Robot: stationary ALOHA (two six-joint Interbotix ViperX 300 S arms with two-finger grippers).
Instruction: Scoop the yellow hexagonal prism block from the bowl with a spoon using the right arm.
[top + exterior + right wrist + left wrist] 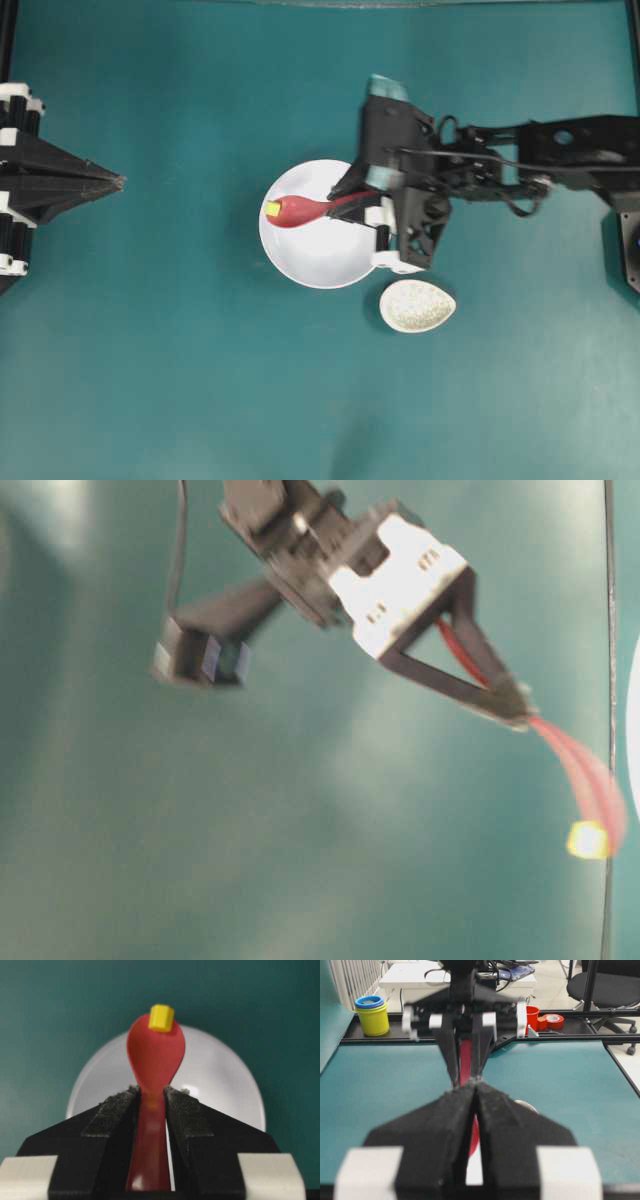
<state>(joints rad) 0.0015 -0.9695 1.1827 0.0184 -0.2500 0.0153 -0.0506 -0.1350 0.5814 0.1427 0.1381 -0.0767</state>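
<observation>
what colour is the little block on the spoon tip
Bright yellow block on the pink-red spoon; clearest in the right wrist view.

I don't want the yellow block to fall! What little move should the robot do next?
Probably lift slowly, keeping the spoon level. The right gripper is clamped on its handle, and the yellow block sits right at the head's far tip, above the bowl, so tilting could drop it.

The right arm (520,165), at the upper right of the overhead frame, is showing black links, loose black cables, white gripper fittings and a teal-grey wrist block. The left arm (45,182), at the left edge, is showing a black pointed shape with white fittings. Its fingers (445,1125) are wearing rough black padding.
</observation>
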